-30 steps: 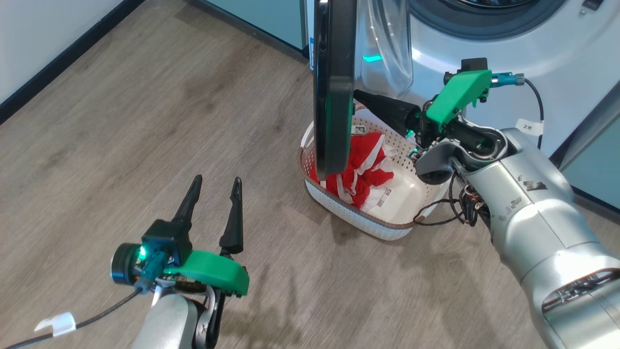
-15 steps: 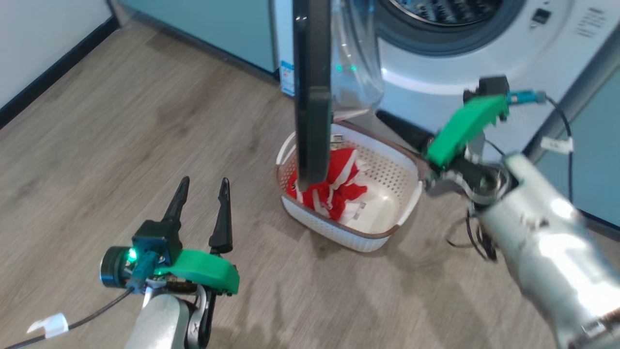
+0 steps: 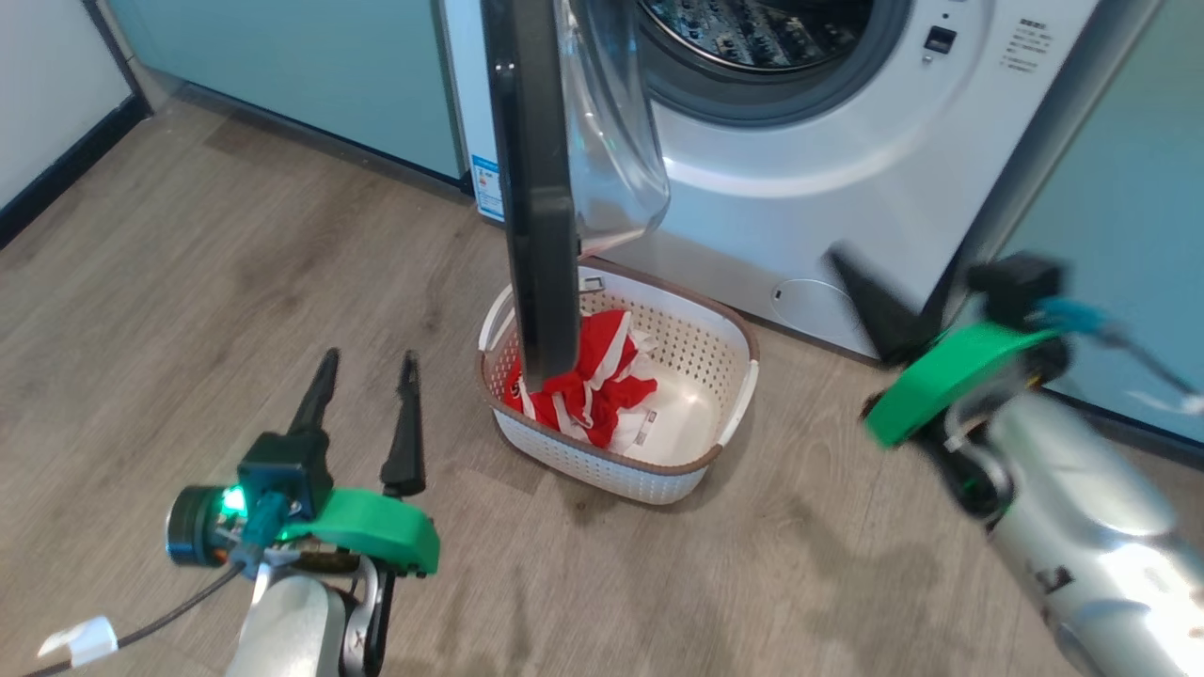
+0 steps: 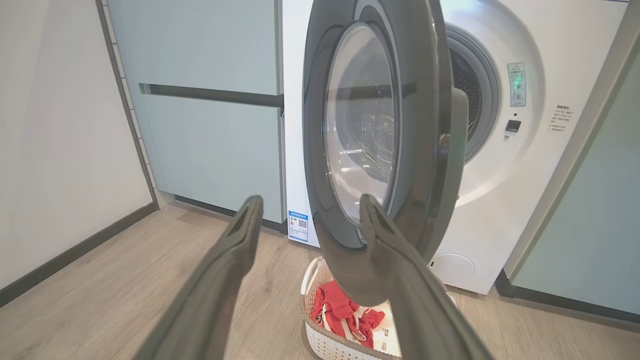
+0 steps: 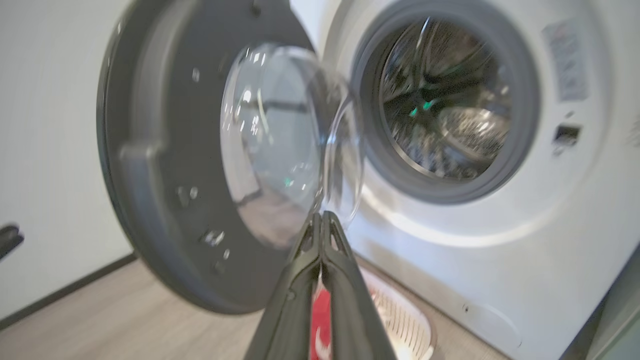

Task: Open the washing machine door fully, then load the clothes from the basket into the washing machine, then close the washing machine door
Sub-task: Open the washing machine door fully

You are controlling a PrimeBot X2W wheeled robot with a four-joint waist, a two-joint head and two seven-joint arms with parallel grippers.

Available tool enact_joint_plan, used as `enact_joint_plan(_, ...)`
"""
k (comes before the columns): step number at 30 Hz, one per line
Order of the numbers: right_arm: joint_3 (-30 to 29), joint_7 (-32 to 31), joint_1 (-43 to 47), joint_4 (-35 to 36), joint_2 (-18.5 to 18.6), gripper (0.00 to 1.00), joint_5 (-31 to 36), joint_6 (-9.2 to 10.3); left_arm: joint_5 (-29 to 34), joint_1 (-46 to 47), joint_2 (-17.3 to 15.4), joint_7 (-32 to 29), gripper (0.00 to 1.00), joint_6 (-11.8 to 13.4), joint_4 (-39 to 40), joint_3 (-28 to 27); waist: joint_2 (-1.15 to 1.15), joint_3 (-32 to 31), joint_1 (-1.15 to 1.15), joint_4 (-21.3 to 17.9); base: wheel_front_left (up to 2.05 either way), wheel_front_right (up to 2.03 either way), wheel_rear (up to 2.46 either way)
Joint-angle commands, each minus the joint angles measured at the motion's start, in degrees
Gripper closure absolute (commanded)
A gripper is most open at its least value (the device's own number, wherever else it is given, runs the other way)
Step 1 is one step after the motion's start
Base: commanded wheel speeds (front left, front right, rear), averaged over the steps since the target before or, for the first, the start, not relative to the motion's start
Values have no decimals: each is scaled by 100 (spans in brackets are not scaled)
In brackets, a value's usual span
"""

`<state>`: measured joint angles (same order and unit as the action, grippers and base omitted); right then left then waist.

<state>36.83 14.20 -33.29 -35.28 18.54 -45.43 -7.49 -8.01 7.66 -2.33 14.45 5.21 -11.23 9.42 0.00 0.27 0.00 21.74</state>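
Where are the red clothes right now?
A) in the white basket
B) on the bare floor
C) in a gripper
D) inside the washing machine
A: the clothes lie bundled inside the basket, below the open washing machine door.

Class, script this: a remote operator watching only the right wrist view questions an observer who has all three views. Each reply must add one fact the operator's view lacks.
Operator: What is my left gripper doing?
Observer: The left gripper hangs open over the floor, left of the basket.
Operator: How do the clothes lie?
Observer: The clothes are bunched at the basket's left end; its right end shows bare base.
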Motion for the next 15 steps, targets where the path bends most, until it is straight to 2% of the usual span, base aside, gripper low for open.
enact_joint_plan(1, -586, 75, 152, 470, -85, 100, 388, 0, -14, 95, -54, 55, 0, -4, 207, -236, 0, 21, 0, -47, 0, 0, 0)
enact_joint_plan(5, -2124, 78, 1134, 1514, -682, 100, 1684, 0, -60, 93, -54, 55, 0, -25, 230, -305, 0, 77, 0, -85, 0, 0, 0)
enact_joint_plan(8, -2837, 78, 1783, 2129, -1194, 100, 2381, 0, -101, 95, -54, 55, 0, -58, 238, -322, 0, 105, 0, -108, 0, 0, 0)
enact_joint_plan(11, -3181, 79, 2226, 2475, -1442, 100, 2738, 0, -36, 97, -54, 55, 0, -120, 260, -295, 0, 116, 0, -111, 0, 0, 0)
enact_joint_plan(15, -3348, 79, 2492, 2652, -1533, 100, 2918, 0, -53, 84, -54, 55, 0, -109, 258, -288, 0, 120, 0, -118, 0, 0, 0)
